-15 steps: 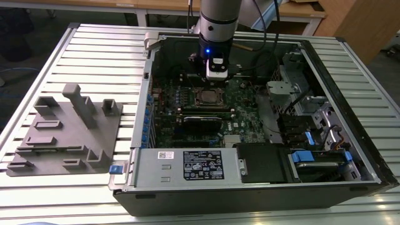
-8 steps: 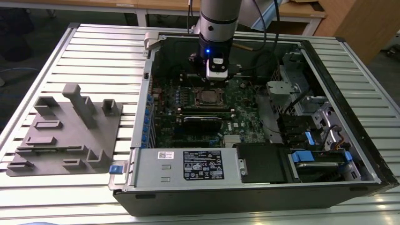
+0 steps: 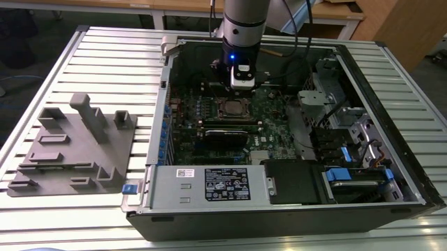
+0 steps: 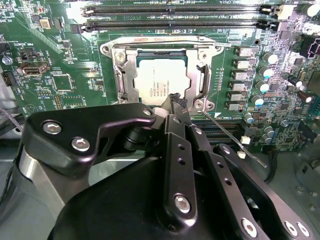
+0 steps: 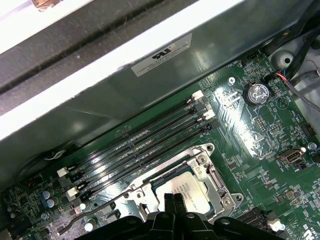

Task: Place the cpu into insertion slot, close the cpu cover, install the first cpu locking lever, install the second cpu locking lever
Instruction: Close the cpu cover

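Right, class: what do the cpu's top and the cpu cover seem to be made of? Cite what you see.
The cpu: probably metal, matt silvery-grey top with soft sheen. The cpu cover: likely stamped sheet metal, brighter finish, thin edges glinting.

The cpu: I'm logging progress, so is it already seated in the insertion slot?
Yes: in the second wrist view the cpu lies flat inside the insertion slot, with the cpu cover framing it.

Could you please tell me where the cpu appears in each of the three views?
Exterior view: the cpu sits mid-motherboard, under the arm.
Second wrist view: the cpu lies inside the cpu cover, beside the memory slots.
First wrist view: the cpu lies likewise, beside those slots.
Shared landmark: the long black memory slots.
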Tool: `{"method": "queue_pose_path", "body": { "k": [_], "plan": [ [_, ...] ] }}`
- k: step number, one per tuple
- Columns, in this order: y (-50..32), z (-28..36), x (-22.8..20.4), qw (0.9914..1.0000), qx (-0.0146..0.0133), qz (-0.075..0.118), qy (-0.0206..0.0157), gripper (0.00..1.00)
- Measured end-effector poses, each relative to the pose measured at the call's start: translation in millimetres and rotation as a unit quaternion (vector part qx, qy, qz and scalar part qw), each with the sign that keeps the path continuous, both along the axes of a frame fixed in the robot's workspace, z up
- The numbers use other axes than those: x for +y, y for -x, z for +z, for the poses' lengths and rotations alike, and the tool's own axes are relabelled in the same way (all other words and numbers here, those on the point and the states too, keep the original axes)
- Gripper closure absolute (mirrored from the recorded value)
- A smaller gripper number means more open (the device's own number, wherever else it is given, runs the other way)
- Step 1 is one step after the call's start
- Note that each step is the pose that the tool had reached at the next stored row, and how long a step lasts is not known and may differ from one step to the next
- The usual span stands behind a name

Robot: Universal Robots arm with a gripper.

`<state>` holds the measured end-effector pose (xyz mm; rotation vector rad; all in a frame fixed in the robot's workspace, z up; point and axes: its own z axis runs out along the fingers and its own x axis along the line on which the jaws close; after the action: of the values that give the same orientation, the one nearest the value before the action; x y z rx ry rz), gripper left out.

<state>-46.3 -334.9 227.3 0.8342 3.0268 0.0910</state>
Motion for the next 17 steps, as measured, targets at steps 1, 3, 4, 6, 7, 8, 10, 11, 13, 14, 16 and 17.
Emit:
{"method": "queue_pose_path", "body": {
  "k": [1, 3, 4, 6, 7, 8, 10, 11, 13, 14, 16, 17],
  "plan": [
    [0.0, 0.0, 0.0, 1.00000, 0.0000, 0.000, 0.0000, 0.89],
    [0.0, 0.0, 0.0, 1.00000, 0.0000, 0.000, 0.0000, 0.89],
    [0.0, 0.0, 0.0, 1.00000, 0.0000, 0.000, 0.0000, 0.89],
    [0.0, 0.0, 0.0, 1.00000, 0.0000, 0.000, 0.0000, 0.89],
    [0.0, 0.0, 0.0, 1.00000, 0.0000, 0.000, 0.0000, 0.89],
    [0.0, 0.0, 0.0, 1.00000, 0.0000, 0.001, 0.0000, 0.89],
    [0.0, 0.0, 0.0, 1.00000, 0.0000, 0.002, 0.0000, 0.89],
    [0.0, 0.0, 0.0, 0.99999, 0.0000, 0.004, 0.0000, 0.89],
    [0.0, 0.0, 0.0, 0.99995, 0.0000, 0.010, 0.0000, 0.89],
    [0.0, 0.0, 0.0, 0.99991, 0.0000, 0.013, 0.0000, 0.89],
    [0.0, 0.0, 0.0, 0.99982, 0.0000, 0.019, 0.0000, 0.89],
    [0.0, 0.0, 0.0, 0.99982, 0.0000, 0.019, 0.0000, 0.89]
  ]
}}
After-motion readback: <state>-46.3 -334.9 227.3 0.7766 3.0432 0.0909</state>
